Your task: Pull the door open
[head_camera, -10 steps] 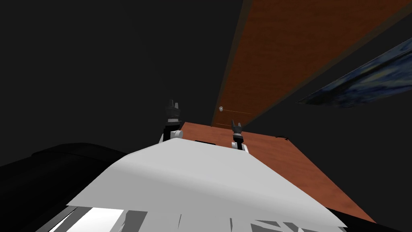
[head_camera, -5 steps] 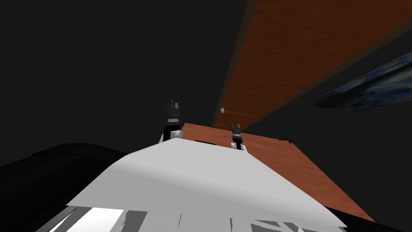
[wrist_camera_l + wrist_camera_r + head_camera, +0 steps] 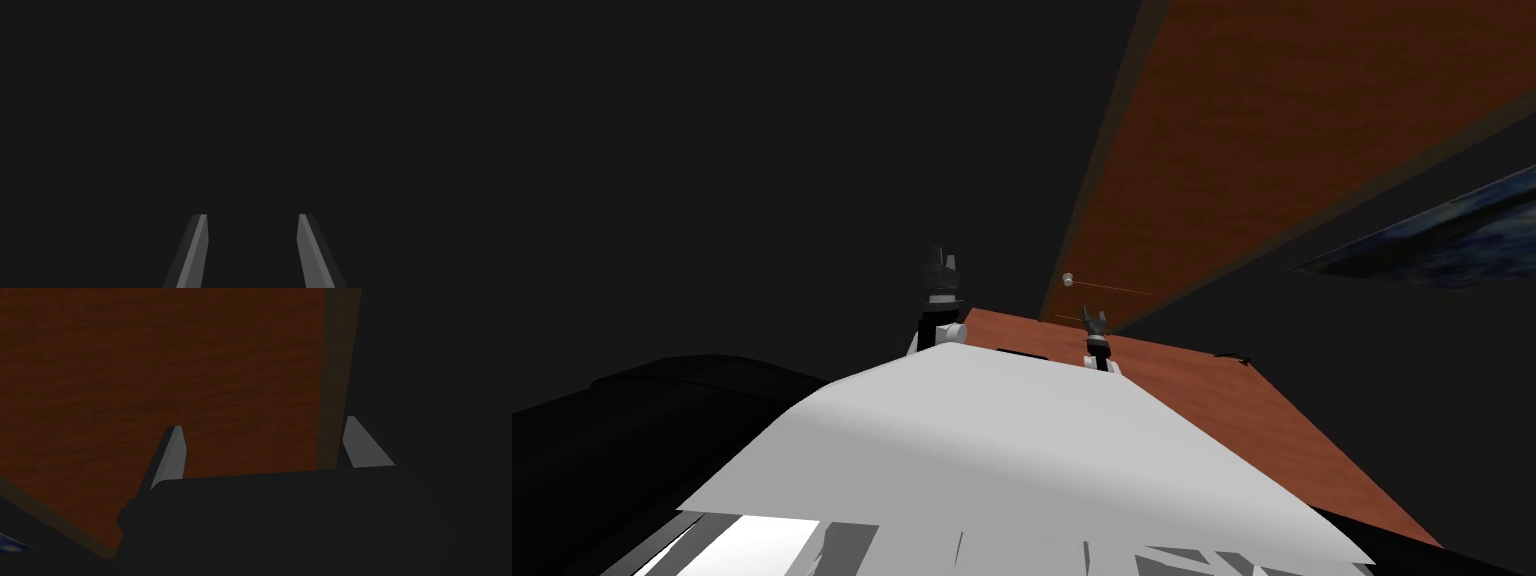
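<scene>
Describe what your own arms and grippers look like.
The left forearm and right forearm are white with dark joints. The left gripper and right gripper are dark boxes, each carrying two thin, light grey, blade-like fingers with slanted tips.

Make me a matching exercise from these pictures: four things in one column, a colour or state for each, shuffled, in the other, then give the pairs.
Column one
1 door
2 knob
3 wall picture
4 right gripper

Column two
A blue and dark
B reddish-brown wood grain
C small, pale, by the door's edge
D open, facing the door

Pairs: 1-B, 2-C, 3-A, 4-D.
</scene>
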Robot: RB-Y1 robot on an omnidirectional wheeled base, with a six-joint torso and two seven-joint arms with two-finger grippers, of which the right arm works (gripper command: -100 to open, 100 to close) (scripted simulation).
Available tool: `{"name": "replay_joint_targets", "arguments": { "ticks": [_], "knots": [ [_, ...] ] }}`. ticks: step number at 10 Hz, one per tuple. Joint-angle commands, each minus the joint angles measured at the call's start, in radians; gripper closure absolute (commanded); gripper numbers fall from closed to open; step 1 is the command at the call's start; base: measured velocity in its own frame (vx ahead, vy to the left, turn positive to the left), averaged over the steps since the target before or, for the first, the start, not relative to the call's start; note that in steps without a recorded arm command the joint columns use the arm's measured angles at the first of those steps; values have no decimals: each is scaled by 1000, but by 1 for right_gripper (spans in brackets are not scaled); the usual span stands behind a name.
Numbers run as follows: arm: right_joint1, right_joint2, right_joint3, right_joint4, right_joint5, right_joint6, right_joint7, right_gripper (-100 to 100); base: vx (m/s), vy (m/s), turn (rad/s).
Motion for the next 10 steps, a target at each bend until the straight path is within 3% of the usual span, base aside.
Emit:
{"name": "replay_joint_targets", "arguments": {
  "ticks": [1, 10],
  "knots": [
    [-9, 8, -15, 42, 16, -11, 36, -100, 125, 17, 30],
    [-60, 54, -74, 218, 80, -48, 175, -100, 125, 12, 26]
  ]
}}
